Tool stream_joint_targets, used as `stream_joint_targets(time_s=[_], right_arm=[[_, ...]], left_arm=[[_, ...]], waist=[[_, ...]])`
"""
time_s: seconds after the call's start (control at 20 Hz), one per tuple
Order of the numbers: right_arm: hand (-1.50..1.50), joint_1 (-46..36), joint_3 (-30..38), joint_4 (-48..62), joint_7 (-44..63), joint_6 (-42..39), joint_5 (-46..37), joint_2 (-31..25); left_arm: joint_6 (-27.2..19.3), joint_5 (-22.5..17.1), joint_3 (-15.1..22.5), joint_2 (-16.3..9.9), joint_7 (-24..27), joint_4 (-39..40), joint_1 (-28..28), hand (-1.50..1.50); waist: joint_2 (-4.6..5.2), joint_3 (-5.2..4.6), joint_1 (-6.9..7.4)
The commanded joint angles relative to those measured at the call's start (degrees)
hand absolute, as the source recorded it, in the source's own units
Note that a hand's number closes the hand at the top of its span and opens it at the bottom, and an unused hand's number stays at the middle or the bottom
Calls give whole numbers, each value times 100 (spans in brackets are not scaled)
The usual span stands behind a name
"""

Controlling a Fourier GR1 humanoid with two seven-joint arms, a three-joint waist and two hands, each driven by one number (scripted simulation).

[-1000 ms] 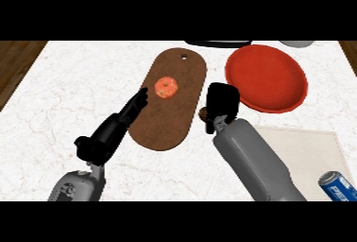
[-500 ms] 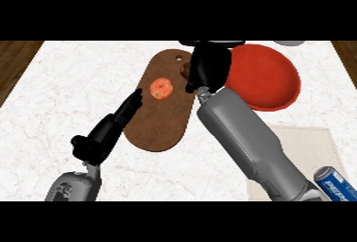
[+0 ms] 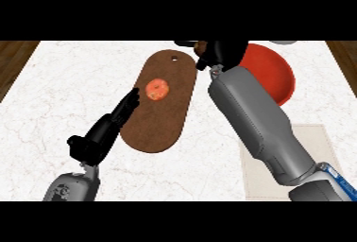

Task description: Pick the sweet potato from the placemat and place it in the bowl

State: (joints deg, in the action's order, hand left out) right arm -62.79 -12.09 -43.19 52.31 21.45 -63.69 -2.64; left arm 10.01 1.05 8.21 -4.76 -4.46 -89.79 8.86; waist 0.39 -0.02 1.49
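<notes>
The red bowl (image 3: 275,78) lies just to the right of the right hand (image 3: 222,53), and the grey forearm covers its left part; in the part which shows, nothing lies. The sweet potato (image 3: 156,90) is the brown thing in the right hand. On the brown cutting board is an orange-red fruit, just to the right of the fingertips of the left hand (image 3: 105,132) and below and left of the right hand, well apart from it. The right hand is stretched far forward between the top end of the cutting board and the bowl. Its fingers are curled downward, and they hold the sweet potato. The left hand rests at the left edge of the cutting board with straight fingers, pointing up and right toward the orange-red fruit.
</notes>
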Motion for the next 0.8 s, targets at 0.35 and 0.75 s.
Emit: stream_joint_targets(time_s=[0.35,0.75], right_arm=[[150,110,270,1453,-391,1332,-818,-735],[150,-29,1646,2185,-1706,-293,999,-1126]], left_arm=[[-68,52,-12,125,-26,-16,-10,0],[151,-63,-126,-69,39,-101,-83,0]], waist=[[12,2,-28],[41,9,25]])
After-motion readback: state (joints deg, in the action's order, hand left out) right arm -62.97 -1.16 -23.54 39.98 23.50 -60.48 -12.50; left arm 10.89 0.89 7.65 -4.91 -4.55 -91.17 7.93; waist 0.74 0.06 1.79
